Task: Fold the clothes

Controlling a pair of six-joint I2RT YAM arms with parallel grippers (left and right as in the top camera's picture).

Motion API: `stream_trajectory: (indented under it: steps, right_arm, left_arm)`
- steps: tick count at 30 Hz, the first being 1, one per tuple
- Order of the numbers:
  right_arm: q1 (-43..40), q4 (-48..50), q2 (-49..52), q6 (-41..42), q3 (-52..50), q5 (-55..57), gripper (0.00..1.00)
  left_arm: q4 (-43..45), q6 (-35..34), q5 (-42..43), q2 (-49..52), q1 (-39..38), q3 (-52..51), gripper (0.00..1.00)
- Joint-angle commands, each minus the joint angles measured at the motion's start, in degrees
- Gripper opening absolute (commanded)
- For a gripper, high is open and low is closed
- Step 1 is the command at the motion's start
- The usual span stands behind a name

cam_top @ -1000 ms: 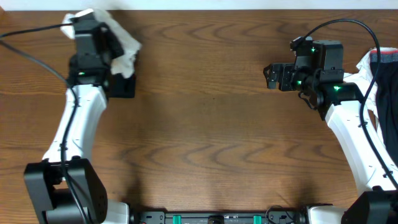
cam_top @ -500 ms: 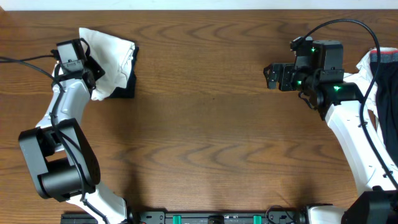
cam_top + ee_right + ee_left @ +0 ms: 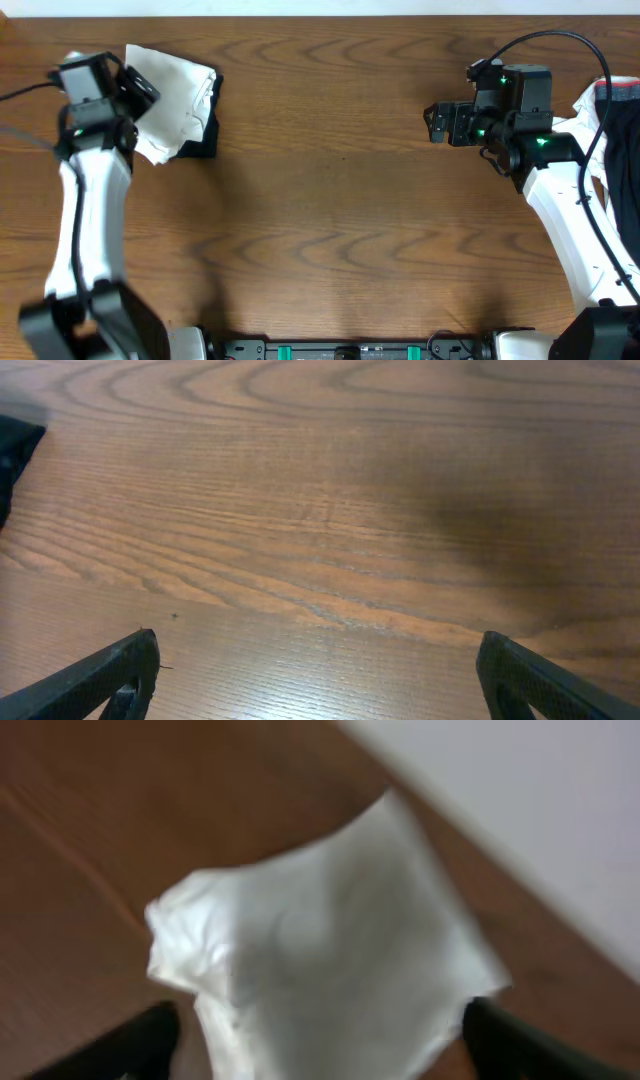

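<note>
1. Two arms reach over the brown wood table [image 3: 330, 220], one at each side of it.
2. Your left gripper [image 3: 138, 92] is at the far left corner of the table. Its two fingers stand wide apart, and it has hold of nothing.
3. The folded white shirt [image 3: 180, 95] lies flat on the table at that same far left corner. The left gripper is at its left edge, and the wrist picture is too blurry to tell if they touch.
4. A black garment [image 3: 205, 140] lies under the white shirt. It peeks out along the side nearer the middle of the table and along the near side.
5. Your right gripper [image 3: 432, 123] is over the far right part of the table and points toward the middle. Its fingers are as wide apart as can be, and it is empty.
6. The right wrist view shows only bare wood of the table between those fingers.
7. More clothes [image 3: 612, 100], white and dark ones, sit in a heap at the right edge of the table, partly hidden behind the right arm.
</note>
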Motion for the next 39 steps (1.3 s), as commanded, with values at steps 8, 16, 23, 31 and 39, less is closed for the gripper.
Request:
stream_trajectory:
  steps: [8,16,23,31,39]
  right_arm:
    - [-0.48,-0.07,-0.42,0.22,0.02,0.15,0.99]
    - [-0.48,-0.07,-0.42,0.22,0.02,0.15,0.99]
    - [-0.48,-0.07,-0.42,0.22,0.02,0.15,0.99]
    - [-0.48,-0.07,-0.42,0.22,0.02,0.13,0.99]
    - [-0.57,-0.07,-0.42,0.22,0.02,0.15,0.99]
  left_arm:
    - [-0.35,-2.89,11.02,4.76,-0.02,0.59,0.06]
    - [-6.67,-3.13,19.89,17.68,0.00,0.59,0.06]
    - [-6.12,-0.83,22.23,21.75,0.09,0.72,0.06]
    - [0.15,-3.17,22.62,11.47,1.22,1.79,0.06]
    - [2.32,-3.50,22.38,9.97,5.92,1.66,0.06]
